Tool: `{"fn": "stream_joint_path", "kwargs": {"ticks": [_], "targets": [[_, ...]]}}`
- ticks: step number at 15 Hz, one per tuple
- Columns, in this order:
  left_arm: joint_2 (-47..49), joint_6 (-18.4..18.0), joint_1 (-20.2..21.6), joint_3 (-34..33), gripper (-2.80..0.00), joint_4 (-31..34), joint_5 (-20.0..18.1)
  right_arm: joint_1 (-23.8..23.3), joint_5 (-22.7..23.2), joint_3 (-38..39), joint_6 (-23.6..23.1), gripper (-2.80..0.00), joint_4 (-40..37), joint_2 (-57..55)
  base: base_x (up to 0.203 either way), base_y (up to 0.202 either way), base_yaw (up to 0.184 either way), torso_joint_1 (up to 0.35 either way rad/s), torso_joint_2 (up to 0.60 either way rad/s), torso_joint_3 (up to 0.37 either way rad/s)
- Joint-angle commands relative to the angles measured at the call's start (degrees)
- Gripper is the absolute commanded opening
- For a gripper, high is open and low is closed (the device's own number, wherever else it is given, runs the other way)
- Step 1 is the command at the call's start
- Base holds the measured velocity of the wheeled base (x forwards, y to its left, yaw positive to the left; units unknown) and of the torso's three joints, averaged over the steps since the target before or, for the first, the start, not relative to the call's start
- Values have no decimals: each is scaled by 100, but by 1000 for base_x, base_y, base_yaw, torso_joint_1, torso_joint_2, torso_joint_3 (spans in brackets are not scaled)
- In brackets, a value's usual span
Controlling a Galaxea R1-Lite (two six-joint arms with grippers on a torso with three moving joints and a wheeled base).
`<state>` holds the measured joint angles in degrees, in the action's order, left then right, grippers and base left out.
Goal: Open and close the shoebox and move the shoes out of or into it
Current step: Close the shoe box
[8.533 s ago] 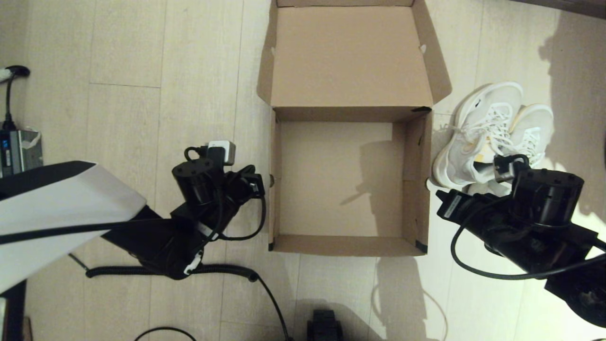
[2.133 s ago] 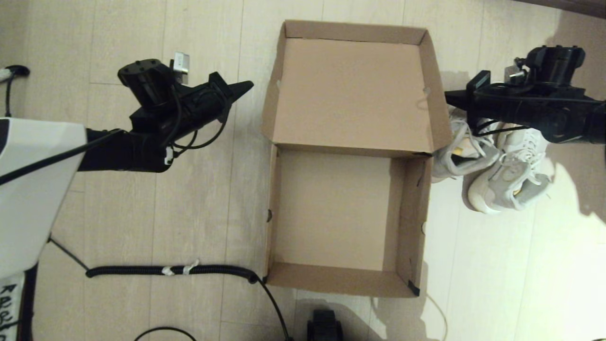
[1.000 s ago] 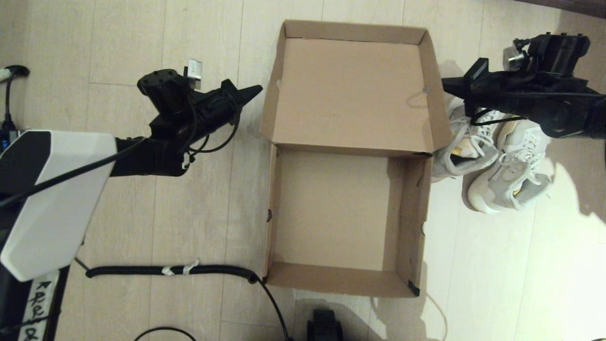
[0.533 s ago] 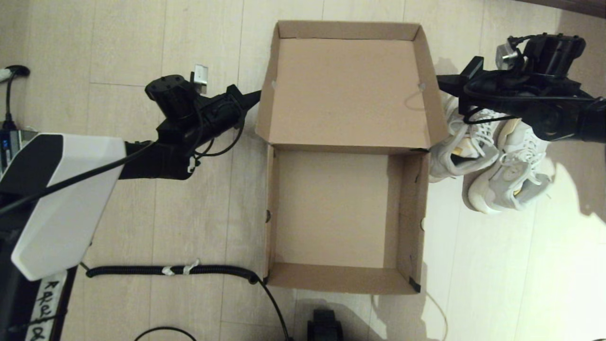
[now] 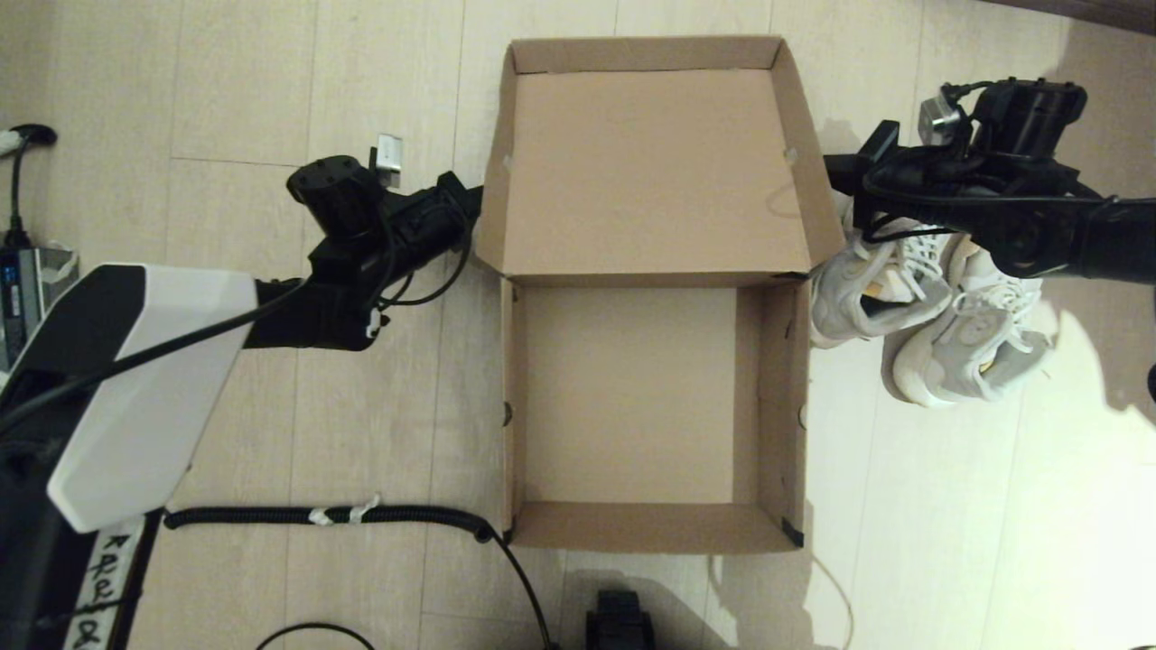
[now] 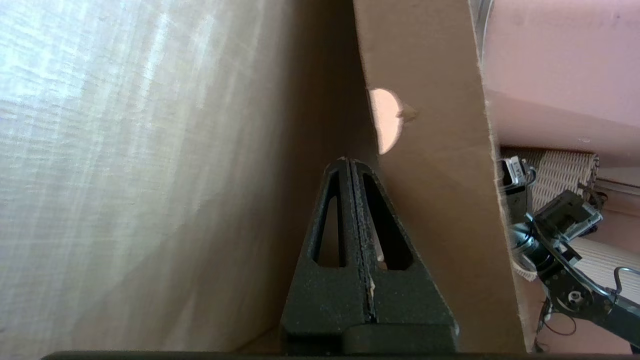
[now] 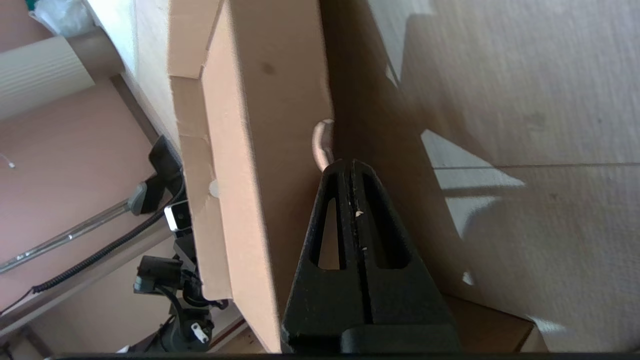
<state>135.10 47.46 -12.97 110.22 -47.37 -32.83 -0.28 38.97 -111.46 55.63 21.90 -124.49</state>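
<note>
The brown cardboard shoebox (image 5: 646, 528) stands open and empty on the floor, its hinged lid (image 5: 646, 171) leaning back. My left gripper (image 5: 471, 194) is shut with nothing in it, its tip against the outside of the lid's left side flap (image 6: 435, 200). My right gripper (image 5: 835, 170) is also shut and empty, with its tip at the lid's right side flap (image 7: 270, 150). The two white mesh shoes (image 5: 867, 293) (image 5: 971, 352) lie on the floor just right of the box, partly under my right arm.
A black coiled cable (image 5: 316, 516) runs along the floor at the front left, up to the box's front corner. A grey device (image 5: 27, 289) sits at the left edge. A small black part (image 5: 619, 623) is at the bottom middle.
Both grippers have closed in from the sides onto the lid's side flaps. The lid has tipped up a little and the box has slid slightly to the left.
</note>
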Motion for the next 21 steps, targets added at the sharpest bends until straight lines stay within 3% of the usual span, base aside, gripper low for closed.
{"fn": "stream_joint_path", "kwargs": {"ticks": [1, 5, 9, 18, 21], "targets": [[96, 27, -4, 0, -280, -62, -22, 22, 23, -7, 22, -280, 16, -122, 0, 0, 0, 0, 0, 0], [123, 147, -12, 0, -280, -283, -48, 89, 40, 1, 10, -280, 25, -211, 0, 0, 0, 0, 0, 0], [60, 1048, -4, 0, -280, -751, -48, 107, 60, 1, 165, -280, 25, -233, 0, 0, 0, 0, 0, 0], [34, 1288, -30, -8, -280, -911, -75, 72, 92, 3, 1938, -280, 838, -282, 0, 0, 0, 0, 0, 0], [-19, 1486, -30, -9, -280, -1037, -74, 57, 188, 18, 2224, -280, 915, -159, 0, 0, 0, 0, 0, 0]]}}
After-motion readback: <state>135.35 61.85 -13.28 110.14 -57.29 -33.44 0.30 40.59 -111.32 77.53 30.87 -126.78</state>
